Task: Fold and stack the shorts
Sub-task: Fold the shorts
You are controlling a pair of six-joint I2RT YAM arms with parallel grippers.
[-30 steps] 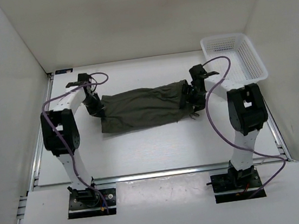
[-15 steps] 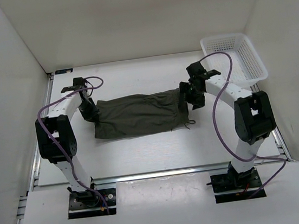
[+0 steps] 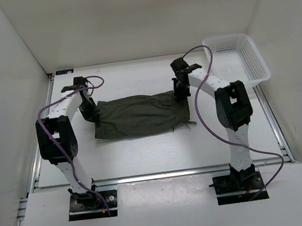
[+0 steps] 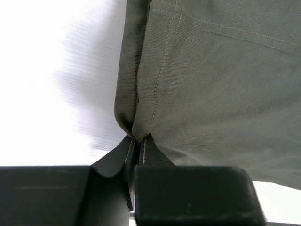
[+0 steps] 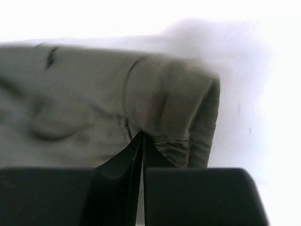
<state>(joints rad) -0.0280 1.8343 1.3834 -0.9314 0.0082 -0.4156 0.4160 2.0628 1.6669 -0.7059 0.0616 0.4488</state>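
Note:
The dark olive-green shorts (image 3: 137,116) lie spread flat across the middle of the table, long side running left to right. My left gripper (image 3: 93,113) is shut on their left end; in the left wrist view the fingertips pinch a folded seam edge (image 4: 139,137) of the shorts (image 4: 221,84). At the far right corner, my right gripper (image 3: 180,91) stands shut, its tips (image 5: 142,135) nipping gathered fabric of the shorts (image 5: 94,117) by the rolled waistband. A thin drawstring (image 3: 192,123) trails off the near right corner.
A white mesh basket (image 3: 238,58) stands at the back right corner of the table. White walls enclose the table on three sides. Purple cables loop above both arms.
My right gripper has moved from the shorts' right end to their far right corner and closed from open. The left gripper and the shorts shifted slightly left, then stayed.

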